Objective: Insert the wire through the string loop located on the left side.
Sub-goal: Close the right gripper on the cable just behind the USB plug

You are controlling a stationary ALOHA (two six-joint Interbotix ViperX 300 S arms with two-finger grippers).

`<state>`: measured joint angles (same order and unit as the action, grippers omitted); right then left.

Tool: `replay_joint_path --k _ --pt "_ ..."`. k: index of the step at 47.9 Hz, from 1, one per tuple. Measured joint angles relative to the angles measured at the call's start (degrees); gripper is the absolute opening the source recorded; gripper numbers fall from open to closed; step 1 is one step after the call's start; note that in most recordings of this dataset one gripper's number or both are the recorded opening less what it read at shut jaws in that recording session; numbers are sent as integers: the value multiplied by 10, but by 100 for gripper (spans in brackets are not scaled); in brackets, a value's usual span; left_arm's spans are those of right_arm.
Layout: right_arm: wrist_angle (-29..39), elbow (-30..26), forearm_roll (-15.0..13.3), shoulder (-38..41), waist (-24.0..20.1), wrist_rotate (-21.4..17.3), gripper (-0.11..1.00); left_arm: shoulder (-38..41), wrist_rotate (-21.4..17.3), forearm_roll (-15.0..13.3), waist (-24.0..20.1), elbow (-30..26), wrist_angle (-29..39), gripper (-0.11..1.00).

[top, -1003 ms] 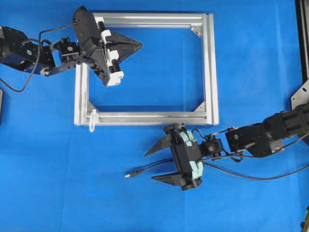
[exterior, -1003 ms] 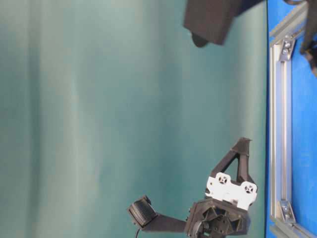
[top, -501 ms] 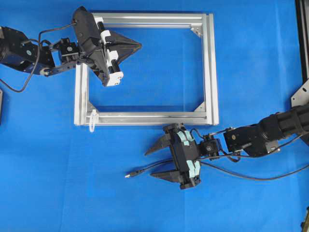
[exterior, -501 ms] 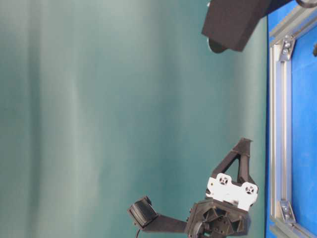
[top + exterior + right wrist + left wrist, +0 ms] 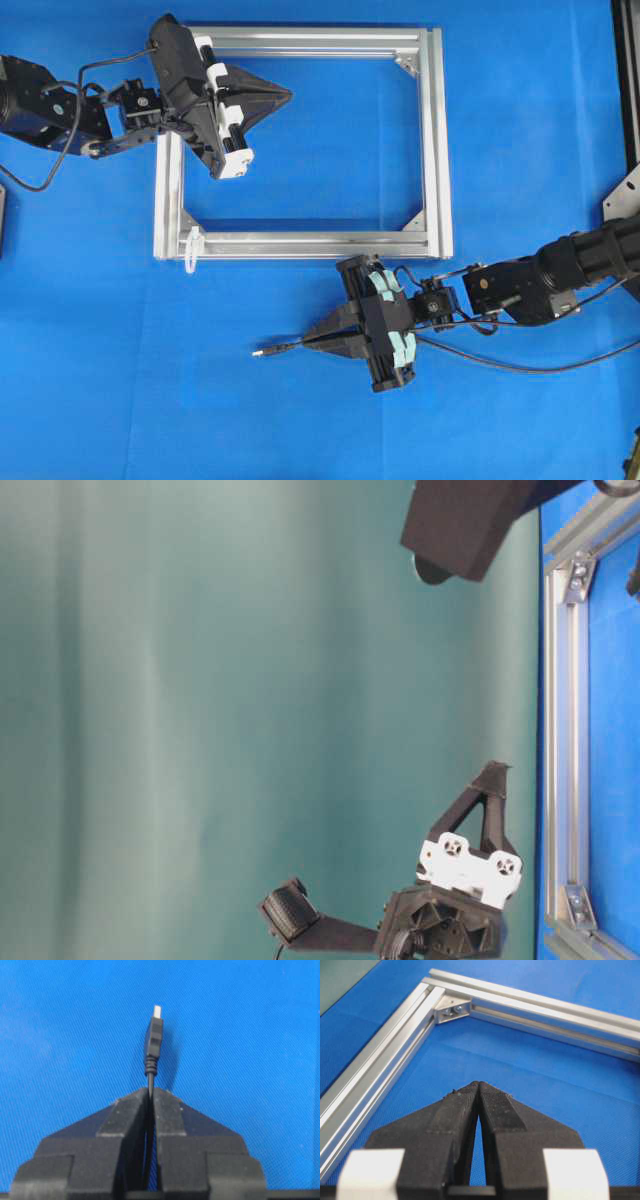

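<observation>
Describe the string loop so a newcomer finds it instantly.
Find the silver aluminium frame on the blue mat. At its bottom-left corner a tiny whitish string loop hangs over the outer edge. It is the only pale thread there, thinner than the gripper's white plastic parts.

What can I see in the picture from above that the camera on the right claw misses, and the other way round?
Only the overhead view shows the aluminium frame, the tiny string loop at its lower left corner, and the left gripper, shut on nothing. Only the right wrist view shows the plug's silvery tip close up, with the cable pinched between the fingers. Both show the right gripper shut on the wire, and the blue table.
</observation>
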<state>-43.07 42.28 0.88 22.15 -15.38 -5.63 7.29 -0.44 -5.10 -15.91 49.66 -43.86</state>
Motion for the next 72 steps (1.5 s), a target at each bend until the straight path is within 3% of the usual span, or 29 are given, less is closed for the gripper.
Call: replay_joint_path --k 15,33,72 --pt "13 -3 0 -25 1 -2 -10 -2 -1 0 0 2 0 0" --pt "121 -3 0 -126 1 2 -10 -2 4 0 1 2 4 0" --pt "126 -3 0 -126 0 2 -10 -2 5 0 1 3 5 0"
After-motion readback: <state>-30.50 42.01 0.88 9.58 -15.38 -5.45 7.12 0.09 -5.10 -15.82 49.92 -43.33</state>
